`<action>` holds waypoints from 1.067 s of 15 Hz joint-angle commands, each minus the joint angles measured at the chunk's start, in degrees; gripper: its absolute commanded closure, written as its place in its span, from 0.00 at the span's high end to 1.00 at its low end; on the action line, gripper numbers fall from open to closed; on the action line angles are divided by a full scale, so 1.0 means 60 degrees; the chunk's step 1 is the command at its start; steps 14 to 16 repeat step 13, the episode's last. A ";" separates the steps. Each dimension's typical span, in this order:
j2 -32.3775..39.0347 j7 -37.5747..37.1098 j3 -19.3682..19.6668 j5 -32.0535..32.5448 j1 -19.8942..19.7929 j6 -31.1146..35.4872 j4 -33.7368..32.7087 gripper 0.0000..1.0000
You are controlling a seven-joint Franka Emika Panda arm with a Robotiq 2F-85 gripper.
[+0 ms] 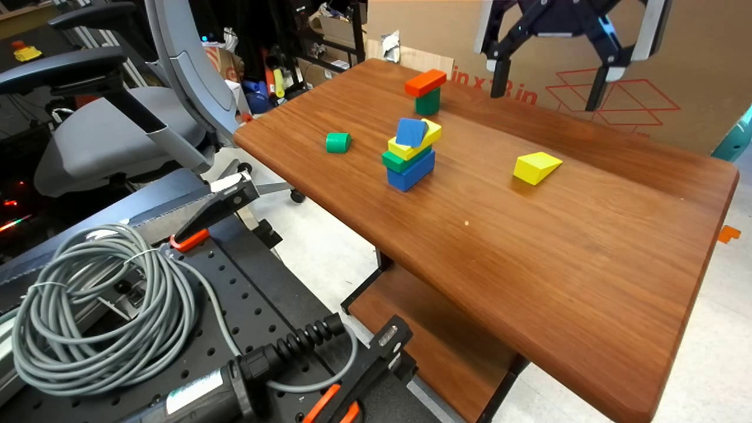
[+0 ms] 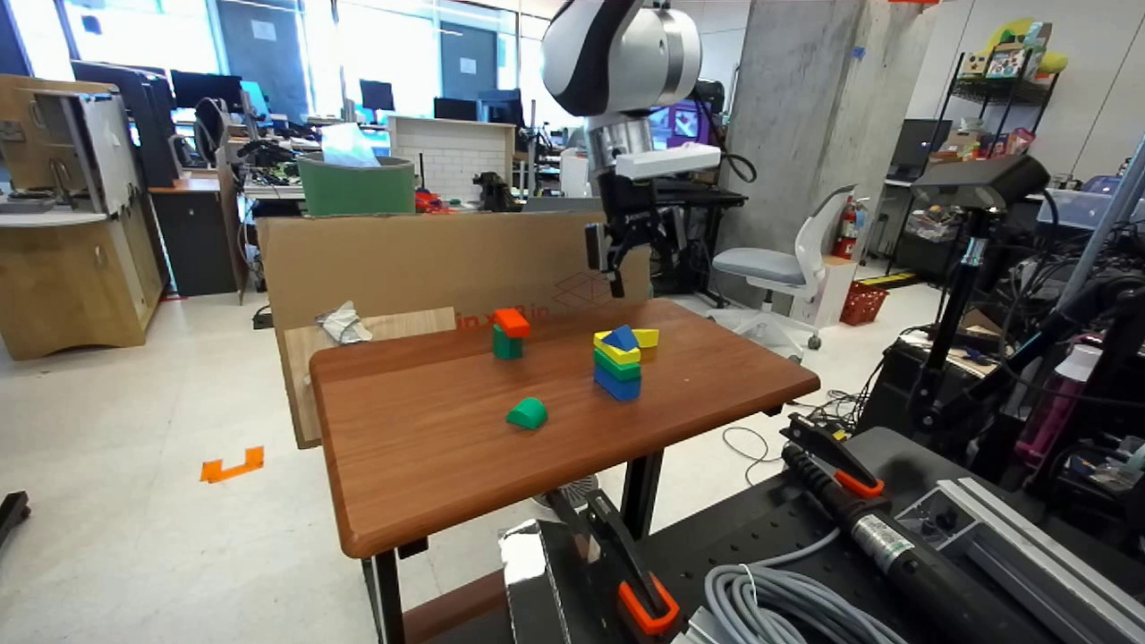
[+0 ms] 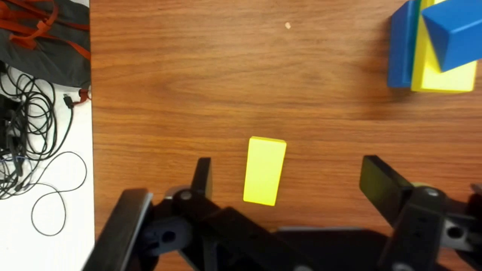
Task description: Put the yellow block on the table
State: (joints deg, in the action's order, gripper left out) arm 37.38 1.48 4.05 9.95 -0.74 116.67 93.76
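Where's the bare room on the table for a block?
Bare patches of the table: in an exterior view, from the lone yellow block to the lower right edge; in an exterior view, left of the green half cylinder to the table's end. Crowded: around the block stack, with the red and green pair near it.

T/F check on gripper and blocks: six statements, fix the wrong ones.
1. The gripper is open. True.
2. The gripper holds the loose yellow block. False: the block rests on the table.
3. The taller stack stands on a yellow block. False: its bottom block is blue.
4. A blue wedge tops that stack. True.
5. The orange-red block sits on a green block. True.
6. The half-round green block touches the taller stack. False: it lies apart.
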 commanded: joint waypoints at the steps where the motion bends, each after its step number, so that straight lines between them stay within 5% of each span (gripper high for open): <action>1: -0.2197 0.0170 -0.0198 0.0040 -0.0002 0.1044 0.2302 1.00; 7: -0.5211 -0.0255 -0.0448 -0.0535 -0.0016 0.2313 0.5134 1.00; 8: -0.3907 -0.0107 -0.0376 -0.0195 0.0020 0.1826 0.3726 1.00; 16: -0.4079 -0.0120 -0.0385 -0.0213 0.0017 0.1825 0.3950 1.00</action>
